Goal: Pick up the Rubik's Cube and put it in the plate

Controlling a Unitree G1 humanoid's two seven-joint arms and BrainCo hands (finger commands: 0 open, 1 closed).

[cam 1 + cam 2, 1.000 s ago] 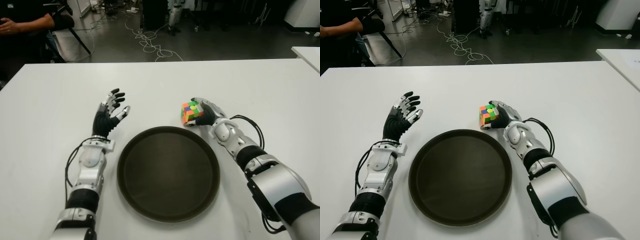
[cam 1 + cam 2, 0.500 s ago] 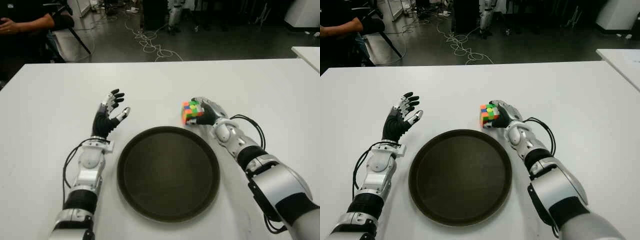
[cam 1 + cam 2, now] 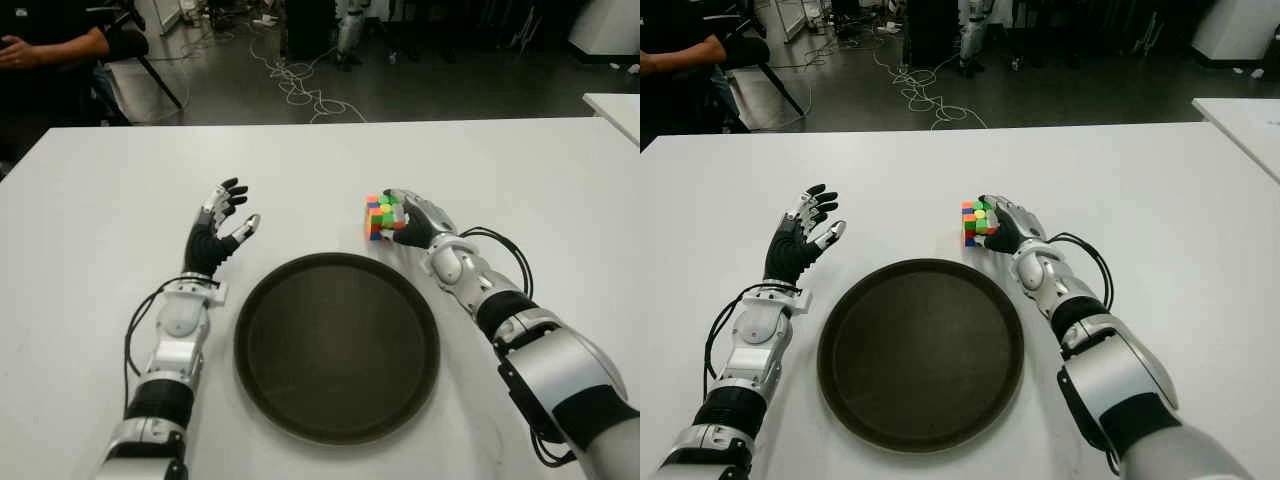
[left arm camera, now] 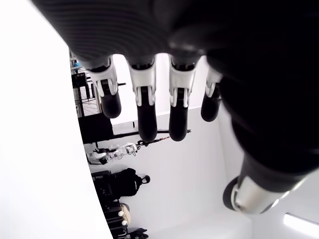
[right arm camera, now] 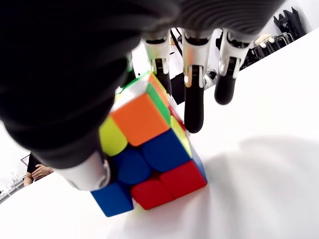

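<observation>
The Rubik's Cube (image 3: 377, 217) stands just beyond the far right rim of the dark round plate (image 3: 262, 300) on the white table. My right hand (image 3: 403, 220) is curled around its right side. The right wrist view shows the thumb (image 5: 87, 169) pressed on one face of the cube (image 5: 149, 149) and the fingers (image 5: 192, 99) arched over the far side. The cube's lower edge looks to be at the table. Nothing lies in the plate. My left hand (image 3: 222, 222) is held up to the left of the plate, fingers spread, holding nothing.
A person's arm (image 3: 45, 45) shows at the far left beyond the table. Cables (image 3: 305, 90) trail over the dark floor behind. The corner of a second white table (image 3: 615, 105) is at the right edge.
The cube has turned from tilted to nearly square in my right hand and shifted slightly farther from me. The left hand has barely moved.
</observation>
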